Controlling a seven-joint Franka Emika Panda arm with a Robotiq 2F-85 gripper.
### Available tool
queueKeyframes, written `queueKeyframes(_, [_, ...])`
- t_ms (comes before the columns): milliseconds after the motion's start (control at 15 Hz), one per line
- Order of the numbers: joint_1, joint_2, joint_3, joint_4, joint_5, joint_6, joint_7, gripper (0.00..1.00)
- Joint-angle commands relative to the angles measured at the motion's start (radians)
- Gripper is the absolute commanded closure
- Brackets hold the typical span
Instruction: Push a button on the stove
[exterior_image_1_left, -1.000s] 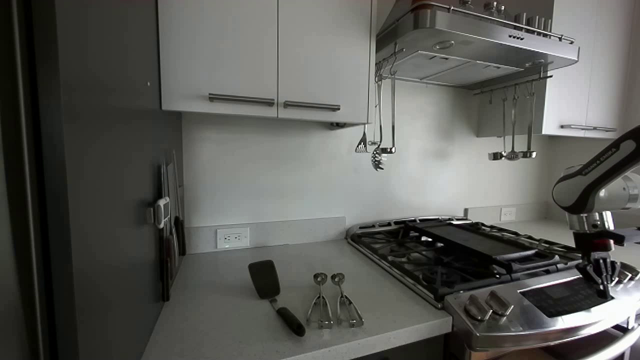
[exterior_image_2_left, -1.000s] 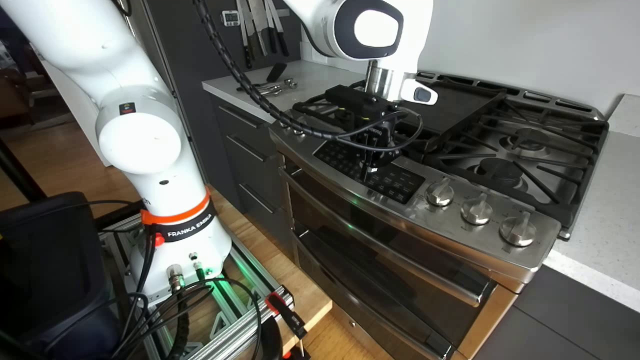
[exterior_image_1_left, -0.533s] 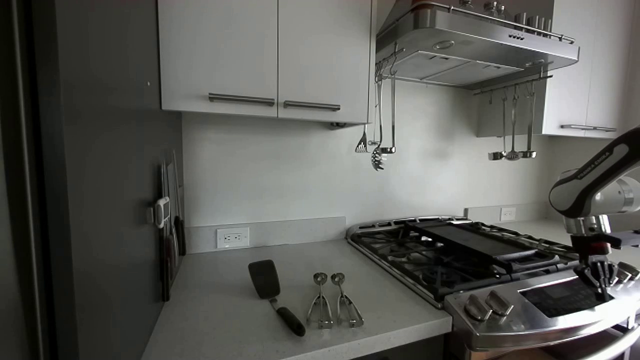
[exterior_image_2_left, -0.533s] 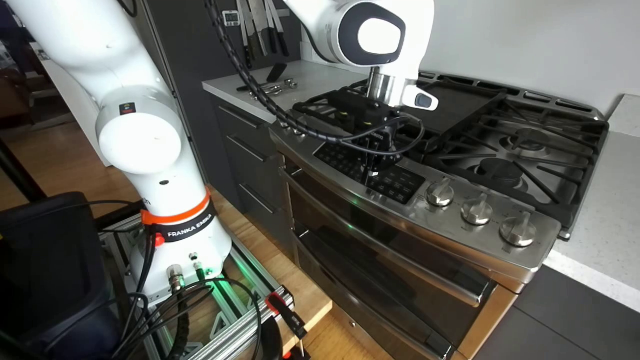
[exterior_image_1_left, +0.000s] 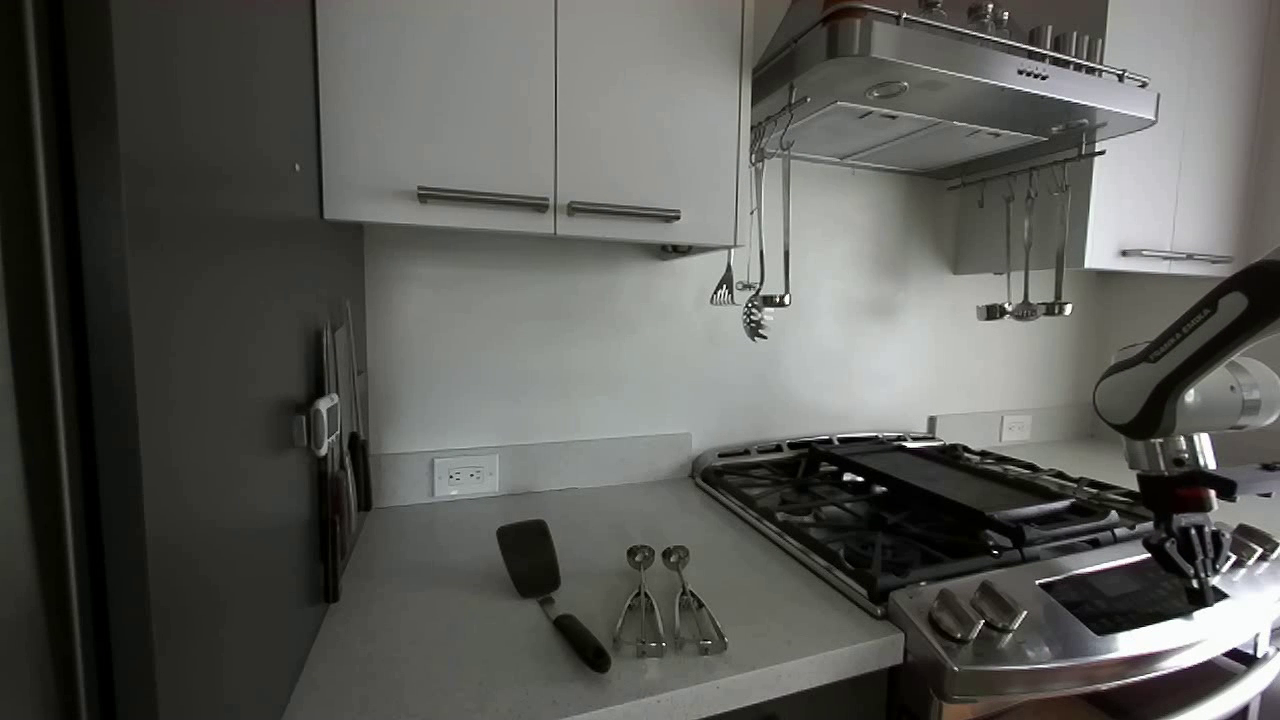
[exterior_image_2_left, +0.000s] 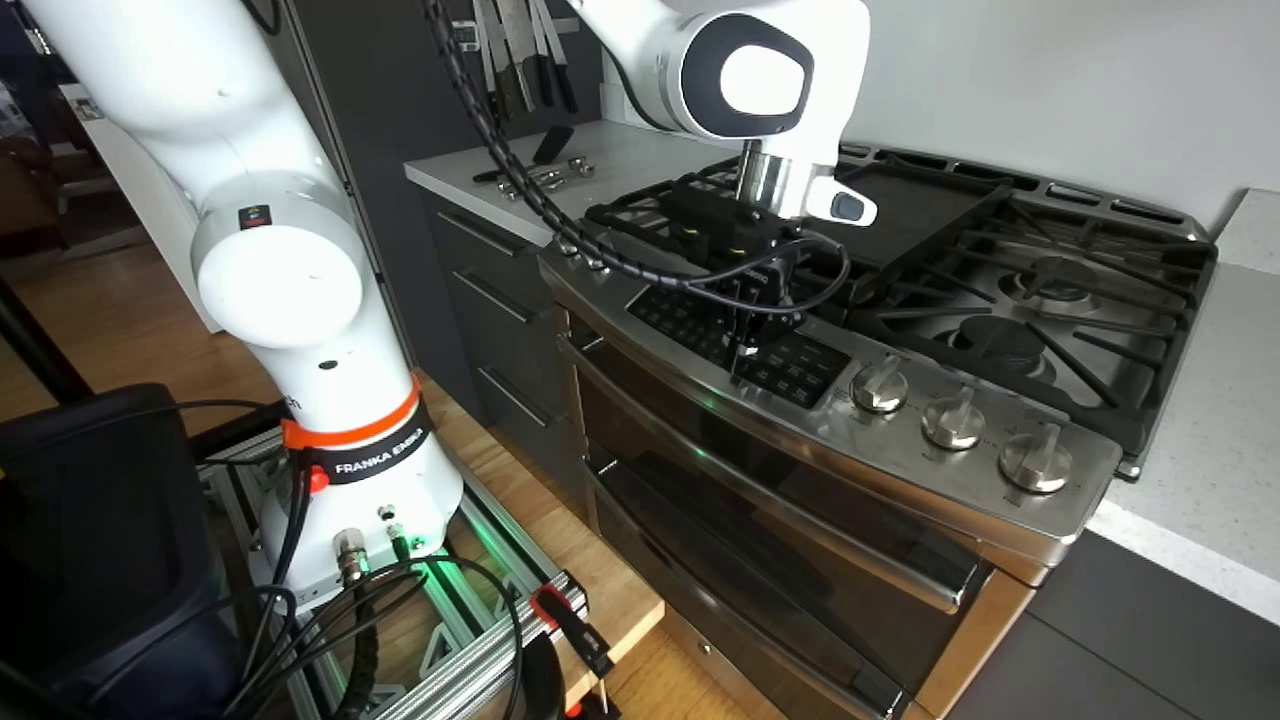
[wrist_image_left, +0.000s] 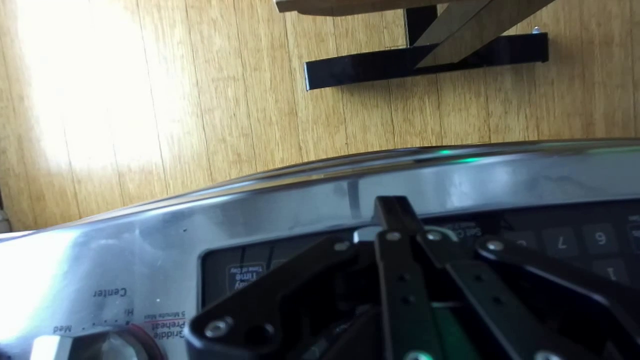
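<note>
The stove (exterior_image_1_left: 975, 672) is a wide stainless-steel range with black grates, seen in both exterior views (exterior_image_2_left: 1000, 503) and in the wrist view (wrist_image_left: 150, 245). Its dark control strip (exterior_image_1_left: 1105, 598) lies along the sloped front, with flat printed buttons (exterior_image_2_left: 800, 362). My gripper (exterior_image_1_left: 1203, 600) points down over this strip, its fingertips (exterior_image_2_left: 738, 368) pressed together with nothing between them. In the wrist view the closed fingertips (wrist_image_left: 394, 202) appear near the strip's front edge and hide the buttons below. I cannot tell whether the tips touch the panel.
Round silver knobs (exterior_image_2_left: 953, 420) flank the strip. A griddle (exterior_image_2_left: 900, 205) and grates (exterior_image_2_left: 1070, 340) stand behind the gripper. A cable (exterior_image_2_left: 640, 268) hangs along the arm. A black spatula (exterior_image_1_left: 530, 560) and two metal scoops (exterior_image_1_left: 640, 600) lie on the counter (exterior_image_1_left: 430, 620).
The gripper and forearm have moved down slightly towards the control strip and shifted slightly sideways, leftward in an exterior view. The fingers stay shut. The stove and its knobs look unchanged.
</note>
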Motion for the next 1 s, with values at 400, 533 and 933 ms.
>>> queueKeyframes(400, [-0.001, 0.026, 0.017, 0.003, 0.043, 0.039, 0.015, 1.0])
queueKeyframes(533, [-0.001, 0.027, 0.019, 0.002, 0.049, 0.046, 0.016, 1.0])
queueKeyframes(933, [-0.003, 0.034, 0.021, 0.002, 0.047, 0.055, 0.022, 1.0])
